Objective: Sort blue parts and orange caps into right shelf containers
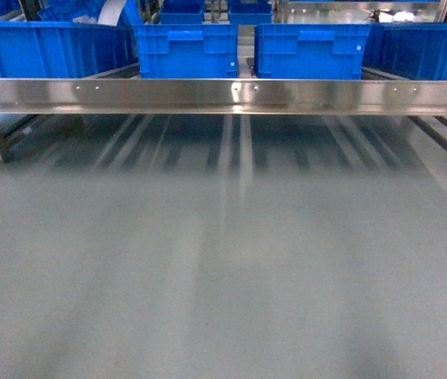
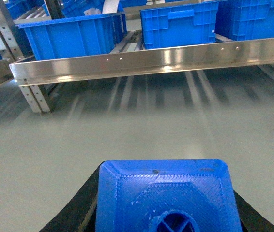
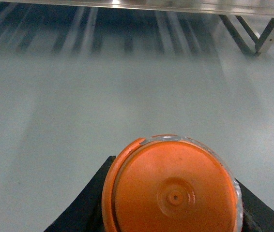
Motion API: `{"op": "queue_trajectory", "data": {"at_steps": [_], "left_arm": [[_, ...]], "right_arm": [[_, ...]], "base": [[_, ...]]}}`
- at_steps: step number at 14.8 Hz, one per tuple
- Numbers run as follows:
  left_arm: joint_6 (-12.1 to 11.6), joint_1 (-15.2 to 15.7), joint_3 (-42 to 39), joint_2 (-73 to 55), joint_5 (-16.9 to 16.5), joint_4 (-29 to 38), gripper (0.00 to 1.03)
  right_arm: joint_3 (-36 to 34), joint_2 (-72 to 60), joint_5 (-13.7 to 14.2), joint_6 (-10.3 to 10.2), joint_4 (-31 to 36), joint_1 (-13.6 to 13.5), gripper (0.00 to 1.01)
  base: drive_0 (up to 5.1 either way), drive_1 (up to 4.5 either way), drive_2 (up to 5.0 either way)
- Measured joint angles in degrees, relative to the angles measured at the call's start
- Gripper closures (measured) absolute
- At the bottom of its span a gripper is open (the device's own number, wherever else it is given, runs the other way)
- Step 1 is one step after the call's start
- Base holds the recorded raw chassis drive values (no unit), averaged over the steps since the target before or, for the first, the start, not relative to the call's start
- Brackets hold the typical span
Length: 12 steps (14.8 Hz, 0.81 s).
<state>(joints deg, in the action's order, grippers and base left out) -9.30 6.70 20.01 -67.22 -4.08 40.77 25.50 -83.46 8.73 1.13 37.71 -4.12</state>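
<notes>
Short of the shelf rail (image 1: 223, 96), with left claw (image 2: 166, 227) pinching a blue part (image 2: 166, 198) and right claw (image 3: 173, 227) pinching an orange cap (image 3: 173, 188), both picked yet undelivered, blue crates (image 1: 310, 49) waiting ahead.

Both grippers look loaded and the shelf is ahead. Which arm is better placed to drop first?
Left, probably. Its wrist view shows the blue part held facing the blue crates on the shelf. The right wrist view shows the orange cap over bare floor, no crate visible.

left tool (image 2: 163, 212) clamped on blue part (image 2: 166, 193), right tool (image 3: 171, 208) on orange cap (image 3: 173, 186)
</notes>
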Motion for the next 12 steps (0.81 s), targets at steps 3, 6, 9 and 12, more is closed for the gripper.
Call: {"op": "queue_trajectory", "data": {"at_steps": [3, 6, 9, 12], "left_arm": [[0.0, -0.02, 0.0, 0.0, 0.0, -0.22, 0.58], [0.0, -0.02, 0.0, 0.0, 0.0, -0.15, 0.58], [0.0, -0.22, 0.0, -0.02, -0.28, -0.02, 0.58], [0.0, -0.22, 0.0, 0.0, -0.2, -0.04, 0.58]], "right_arm": [[0.0, 0.0, 0.0, 0.0, -0.26, 0.0, 0.56], [0.0, 0.0, 0.02, 0.0, 0.0, 0.0, 0.56], [0.0, 0.0, 0.22, 0.0, -0.04, 0.04, 0.56], [0.0, 0.0, 0.22, 0.0, -0.09, 0.04, 0.56]], "base": [[3.4, 0.65, -5.1], [3.4, 0.65, -5.1], [3.4, 0.65, -5.1], [3.4, 0.65, -5.1]]}}
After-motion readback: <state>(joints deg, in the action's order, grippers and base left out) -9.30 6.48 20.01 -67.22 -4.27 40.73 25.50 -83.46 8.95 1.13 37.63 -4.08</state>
